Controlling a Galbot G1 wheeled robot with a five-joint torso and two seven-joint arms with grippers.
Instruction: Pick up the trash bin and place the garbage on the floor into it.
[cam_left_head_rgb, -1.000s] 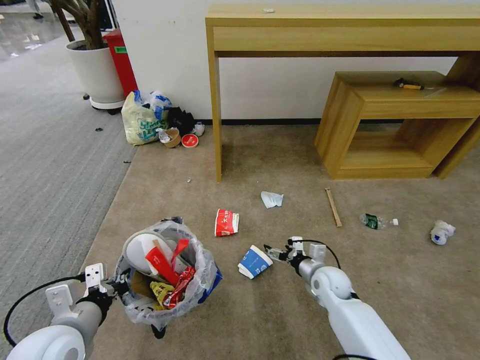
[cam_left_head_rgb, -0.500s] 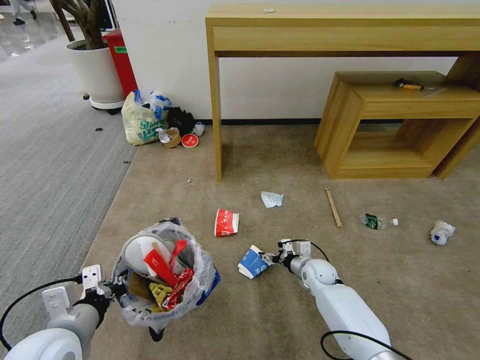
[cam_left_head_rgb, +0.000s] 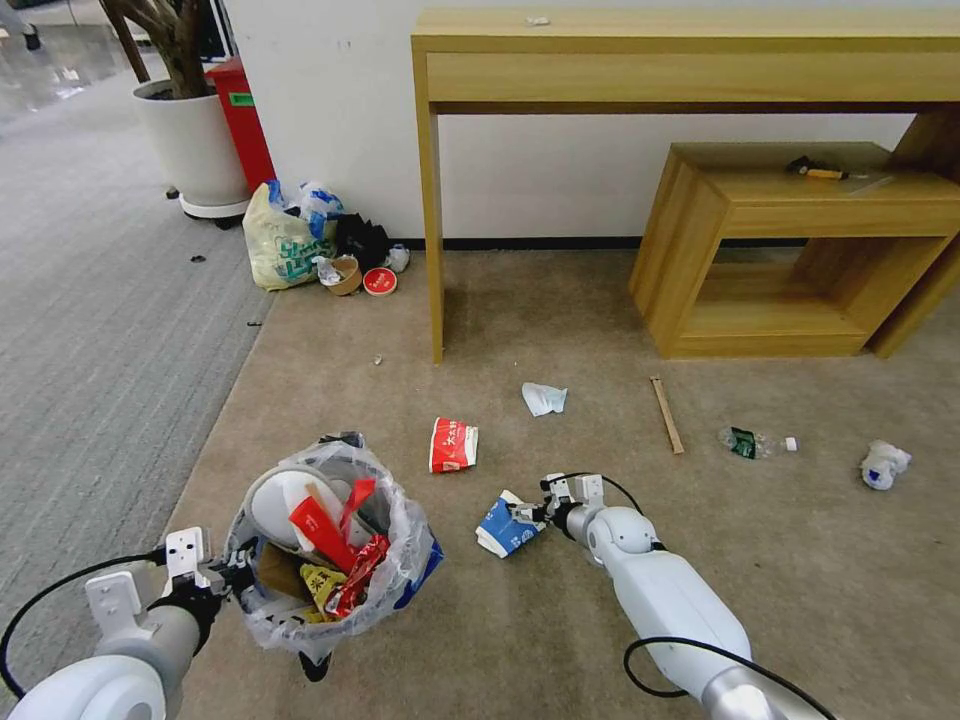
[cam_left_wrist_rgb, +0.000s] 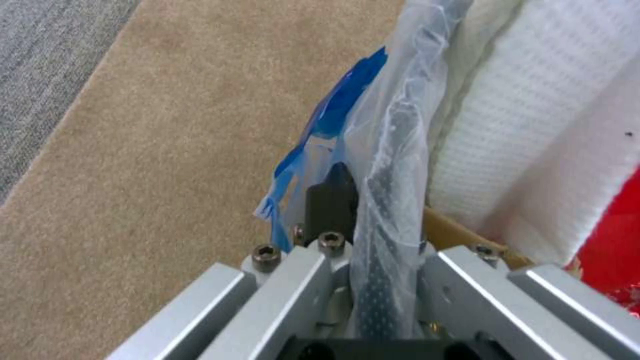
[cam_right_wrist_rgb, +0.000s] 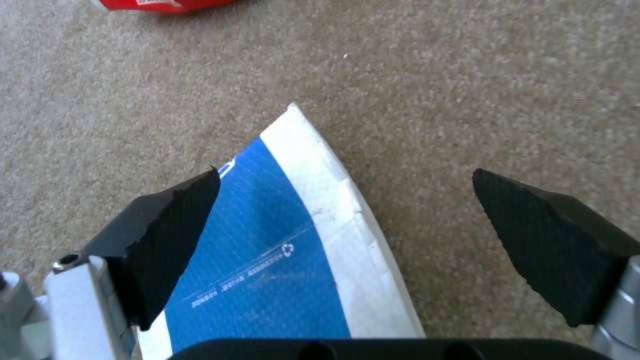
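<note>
My left gripper (cam_left_head_rgb: 235, 575) is shut on the rim of the trash bin (cam_left_head_rgb: 330, 545), a black bin lined with a clear bag and packed with red wrappers and paper, held at lower left. The left wrist view shows its fingers (cam_left_wrist_rgb: 333, 195) clamped on the bagged rim (cam_left_wrist_rgb: 390, 200). My right gripper (cam_left_head_rgb: 530, 515) is open low over the floor (cam_left_head_rgb: 560, 620), its pads (cam_right_wrist_rgb: 167, 225) on either side of a crushed blue-white paper cup (cam_left_head_rgb: 503, 528) (cam_right_wrist_rgb: 280, 255). Other garbage lies beyond: a red cup (cam_left_head_rgb: 453, 445), crumpled paper (cam_left_head_rgb: 543, 398), a wooden stick (cam_left_head_rgb: 666, 414), a plastic bottle (cam_left_head_rgb: 755, 442).
A tall wooden table (cam_left_head_rgb: 680, 60) and a low wooden shelf (cam_left_head_rgb: 790, 250) stand against the far wall. A pale-yellow shopping bag (cam_left_head_rgb: 280, 245) with small litter sits by a potted plant (cam_left_head_rgb: 190, 140). Grey carpet (cam_left_head_rgb: 90, 300) runs along the left. A crumpled white wad (cam_left_head_rgb: 884, 464) lies far right.
My right gripper has moved left and now has its open fingers around the blue-white cup. The left arm and bin have barely moved.
</note>
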